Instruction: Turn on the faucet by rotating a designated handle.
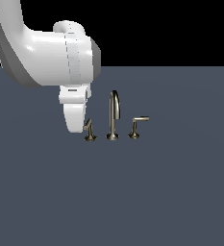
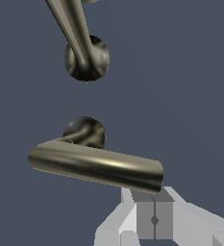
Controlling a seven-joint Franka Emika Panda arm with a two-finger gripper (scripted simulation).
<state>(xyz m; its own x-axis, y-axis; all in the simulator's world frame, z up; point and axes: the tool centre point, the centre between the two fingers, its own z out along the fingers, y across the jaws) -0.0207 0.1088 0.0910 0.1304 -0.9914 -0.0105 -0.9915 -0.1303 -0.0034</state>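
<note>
The faucet is a small brass-grey set standing on the flat floor, with its tall arched spout [image 1: 114, 115] in the middle. The handle [image 1: 89, 130] stands at the exterior view's left of the spout, and its short-looking bar shows beside my hand. In the wrist view its bar [image 2: 96, 166] lies close in front of me above its round base [image 2: 87, 130], with the spout [image 2: 75, 29] beyond. My gripper [image 1: 79, 129] is right beside the handle. Its fingers [image 2: 147, 216] are pressed together just behind one end of the bar, shut on nothing.
The twin handle [image 1: 137, 126] stands at the exterior view's right of the spout, its bar pointing right. The dark grey floor [image 1: 171, 192] stretches flat all round. My white arm [image 1: 46, 53] reaches in from the upper left.
</note>
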